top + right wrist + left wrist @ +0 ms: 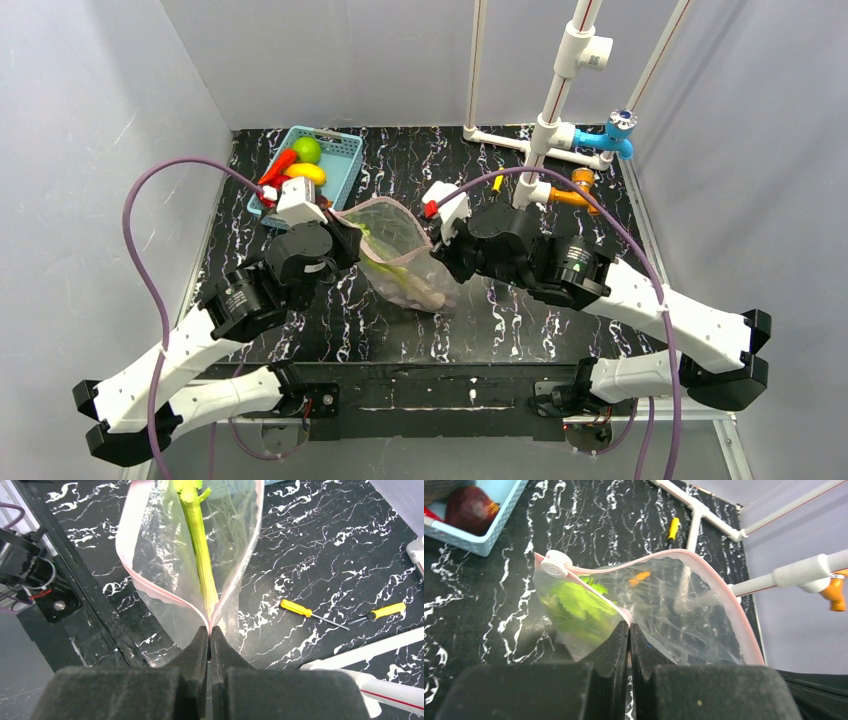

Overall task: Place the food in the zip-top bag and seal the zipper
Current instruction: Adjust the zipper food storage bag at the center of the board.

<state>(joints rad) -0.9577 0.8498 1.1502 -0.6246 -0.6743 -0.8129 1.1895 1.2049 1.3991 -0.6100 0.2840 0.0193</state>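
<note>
The clear zip-top bag [412, 262] hangs from both grippers above the middle of the table with its mouth held open. The green-and-white leek [200, 555] is inside it, and its leaves show in the left wrist view [574, 602]. My left gripper [629, 625] is shut on the left part of the pink zipper [724, 600], near a white slider [555, 562]. My right gripper [209, 628] is shut on the zipper's right end [150, 587]. In the top view the left gripper [345, 232] and the right gripper [440, 245] flank the bag. The green fruit [307, 149], yellow fruit [305, 172] and red chili [280, 165] lie in the basket.
The light blue basket [345, 160] stands at the back left and also holds a dark red piece [470, 509]. A white pipe frame [545, 130] with a blue valve [612, 135] stands at the back right. Two yellow screwdrivers [300, 609] [382, 611] lie near it.
</note>
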